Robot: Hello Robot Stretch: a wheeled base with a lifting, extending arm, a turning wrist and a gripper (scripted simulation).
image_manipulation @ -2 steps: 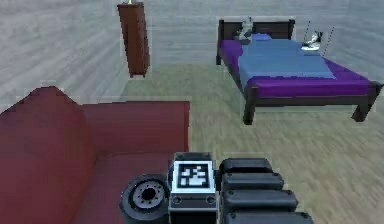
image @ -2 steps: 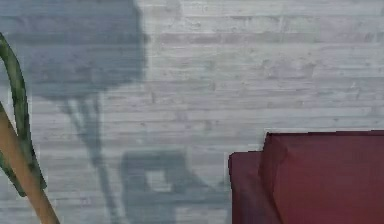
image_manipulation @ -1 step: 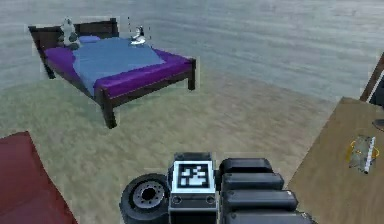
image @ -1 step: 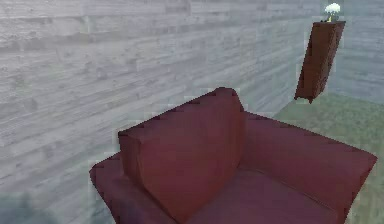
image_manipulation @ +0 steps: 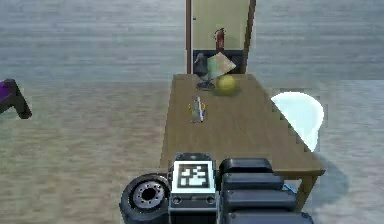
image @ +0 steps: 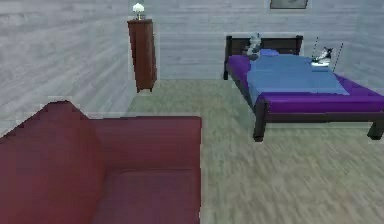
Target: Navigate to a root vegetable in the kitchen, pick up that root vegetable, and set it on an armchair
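Beyond the hand (image_manipulation: 150,199), whose hold I cannot tell, the bench's (image_manipulation: 260,135) yellow lump (image_manipulation: 229,87) is doubtfully a vegetable; seek the kitchen.

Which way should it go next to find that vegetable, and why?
Probably turn toward the pale door behind the brown wooden table. Ahead stand a dark-framed bed with purple and blue covers and a dark red upholstered sofa, so this looks like no kitchen; the door may lead out.
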